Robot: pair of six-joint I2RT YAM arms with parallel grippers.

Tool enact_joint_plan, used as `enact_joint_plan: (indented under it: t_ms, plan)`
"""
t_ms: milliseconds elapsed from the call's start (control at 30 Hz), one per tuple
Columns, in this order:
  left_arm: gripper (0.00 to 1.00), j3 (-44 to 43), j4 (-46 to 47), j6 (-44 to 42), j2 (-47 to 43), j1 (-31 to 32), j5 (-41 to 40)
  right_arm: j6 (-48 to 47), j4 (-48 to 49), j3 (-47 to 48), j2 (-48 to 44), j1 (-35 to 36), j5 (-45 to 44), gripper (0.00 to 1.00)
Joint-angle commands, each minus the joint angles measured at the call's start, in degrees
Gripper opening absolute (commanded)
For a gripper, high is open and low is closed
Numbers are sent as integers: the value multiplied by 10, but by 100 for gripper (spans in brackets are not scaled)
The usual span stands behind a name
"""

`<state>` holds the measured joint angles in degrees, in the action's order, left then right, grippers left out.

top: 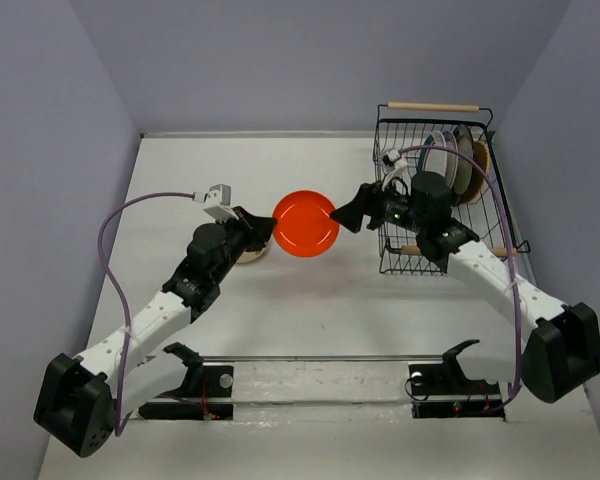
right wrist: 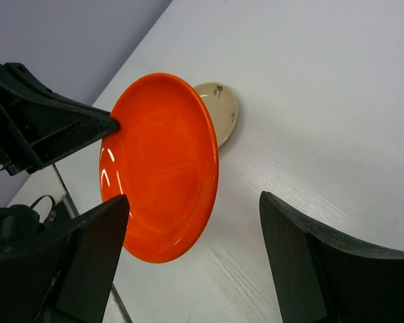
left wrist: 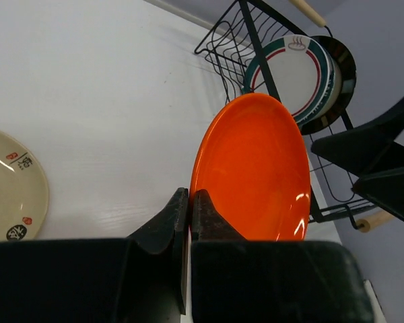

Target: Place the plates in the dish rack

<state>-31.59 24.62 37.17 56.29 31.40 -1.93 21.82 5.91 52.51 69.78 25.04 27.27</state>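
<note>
The table [top: 310, 320] stretches between the arm bases and the grippers. Mid-table, the left gripper [top: 264, 228] is clamped on the left rim of the orange-red plate [top: 305, 222], which is tilted above the surface. A beige plate [top: 250, 255] lies beneath the gripper. The right gripper [top: 344, 214] gapes wide just right of the orange-red plate's free edge, holding nothing. Far right, past a gap, the dish rack [top: 433, 106] holds standing plates [top: 458, 165].

Held orange plate [top: 305, 222] blocks centre path; rack [top: 405, 135] right side filled, left slots open.
</note>
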Motion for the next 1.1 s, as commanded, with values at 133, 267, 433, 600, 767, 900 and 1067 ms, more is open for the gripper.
enact_joint_plan:
  t_ms: [133, 267, 433, 600, 767, 900, 1067]
  plan:
    - [6, -7, 34, 0, -65, 3, 88, 26, 18, 58, 69, 44, 117, 73]
    - [6, -16, 33, -3, -88, 3, 100, 39, 22, 72, 94, 44, 143, 46]
    - [40, -63, -65, -45, -107, 3, 110, 67, 63, 70, 67, 44, 119, 7]
    - [99, -162, -229, -124, -154, 4, 110, 8, -3, 103, 18, 25, -87, 7]
    - [99, -189, -344, -233, -221, 3, -4, -90, -57, 145, 13, 12, -379, 7]
    - [99, -137, -347, -270, -240, 4, -104, -166, -56, 173, 46, -1, -584, 7]
    - [99, -85, -321, -269, -260, 3, -85, -231, -9, 185, 97, -60, -681, 7]
